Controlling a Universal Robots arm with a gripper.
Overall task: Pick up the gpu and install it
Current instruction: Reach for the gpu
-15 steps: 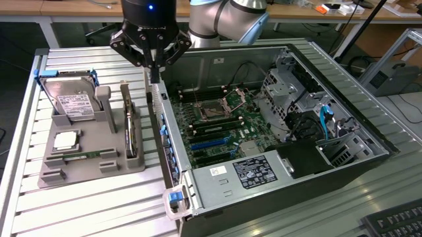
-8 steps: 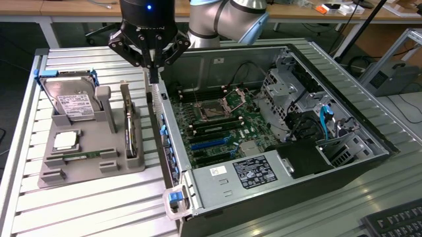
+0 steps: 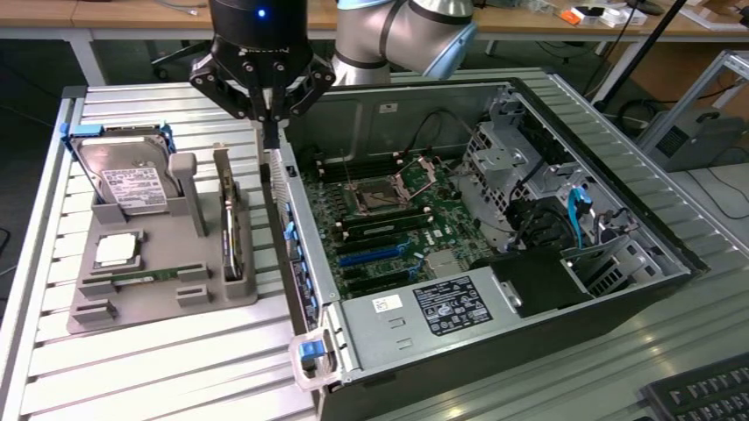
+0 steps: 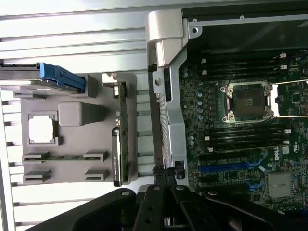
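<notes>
Gpu (image 3: pixel 231 224) upright on edge in slot at gray holder's (image 3: pixel 140 307) edge nearest open computer case (image 3: pixel 374 110). Holder sits on slatted metal table (image 3: pixel 153 377). Claw (image 3: pixel 270 123) pressed together, nothing pinched, over case wall. Wooden desks (image 3: pixel 117 17) behind; keyboard (image 3: pixel 702 395) at table corner.

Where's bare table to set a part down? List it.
Free: table slats before the gray holder, exterior view's lower left. The strip between holder and computer case is narrow, with the end effector by it. The case interior is crowded.
</notes>
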